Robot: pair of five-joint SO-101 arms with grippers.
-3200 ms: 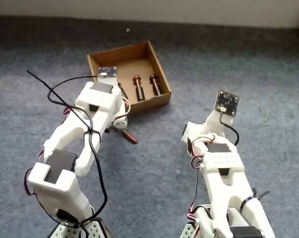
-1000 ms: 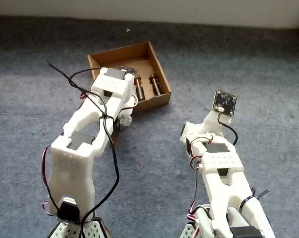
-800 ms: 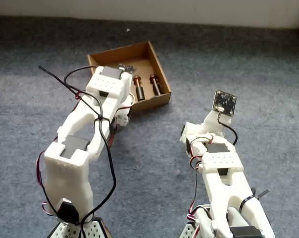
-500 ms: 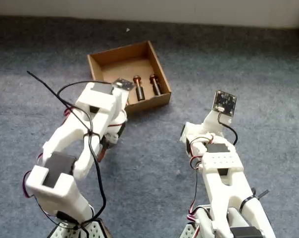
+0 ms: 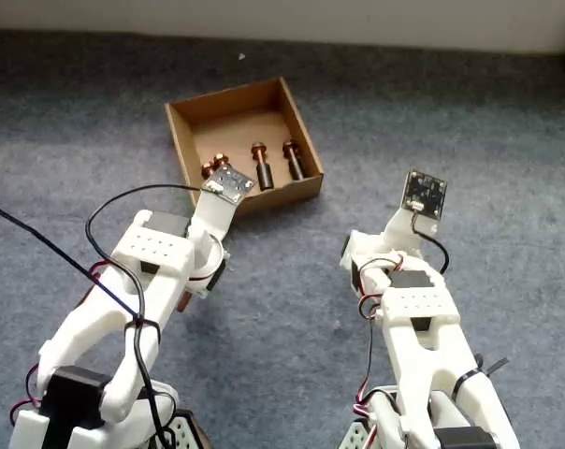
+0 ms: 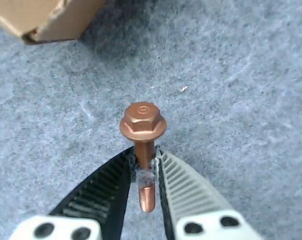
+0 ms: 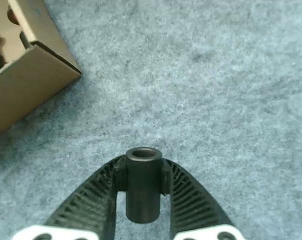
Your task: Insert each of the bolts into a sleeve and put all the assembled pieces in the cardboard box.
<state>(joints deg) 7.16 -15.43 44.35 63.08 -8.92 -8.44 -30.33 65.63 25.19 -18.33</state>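
Observation:
My left gripper (image 6: 143, 152) is shut on a copper bolt (image 6: 143, 121), clamped by the shaft with its hex head pointing away from the wrist, over grey carpet just off a corner of the cardboard box (image 6: 46, 20). My right gripper (image 7: 142, 167) is shut on a black sleeve (image 7: 142, 187) whose open bore faces outward, also above the carpet. The cardboard box (image 5: 301, 126) lies at the far middle of the carpet. In it rest two bolt-and-sleeve pieces (image 5: 261, 165) (image 5: 292, 159) and two copper-headed pieces (image 5: 210, 169), partly hidden by the left wrist camera board (image 5: 228, 182).
Grey carpet (image 5: 292, 281) covers the whole work surface, with open floor between the two arms. The left arm (image 5: 156, 257) lies near the box's front wall and the right arm (image 5: 413, 309) is to the right. A pale wall edge (image 5: 357, 19) runs along the far side.
The left arm has drawn back from over the box toward the near side, uncovering the box's left part. The right arm has kept still.

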